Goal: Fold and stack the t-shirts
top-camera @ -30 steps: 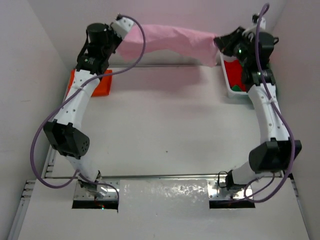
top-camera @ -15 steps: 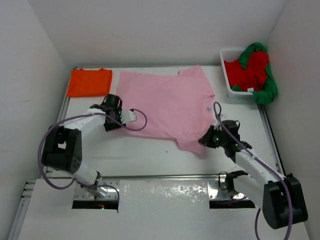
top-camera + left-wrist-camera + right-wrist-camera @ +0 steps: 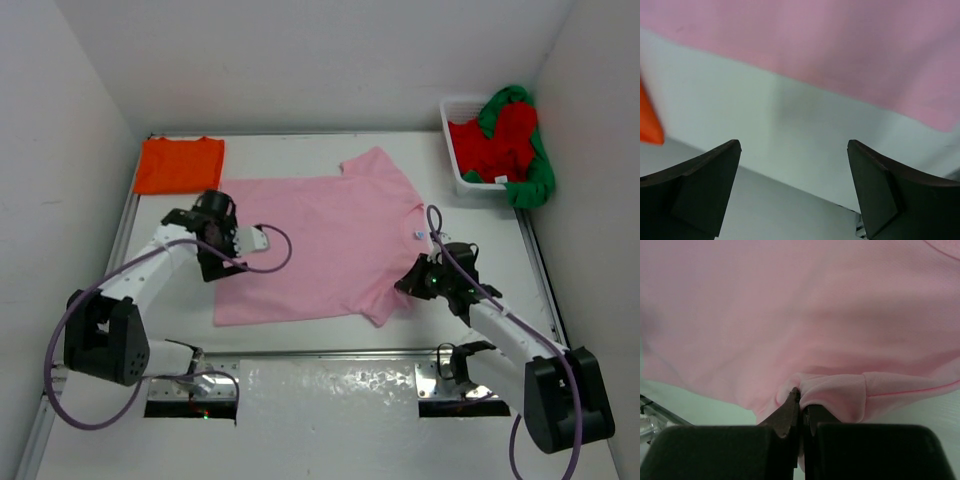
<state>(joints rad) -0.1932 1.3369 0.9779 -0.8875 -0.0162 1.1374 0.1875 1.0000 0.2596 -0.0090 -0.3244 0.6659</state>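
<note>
One pink t-shirt (image 3: 310,245) crosswise, collar (image 3: 416,226) rightward.

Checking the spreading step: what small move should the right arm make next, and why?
Probably open the right claw. It is shut on a bunched fold of the pink shirt, which otherwise lies flat, and the left claw stands open, holding nothing.
</note>
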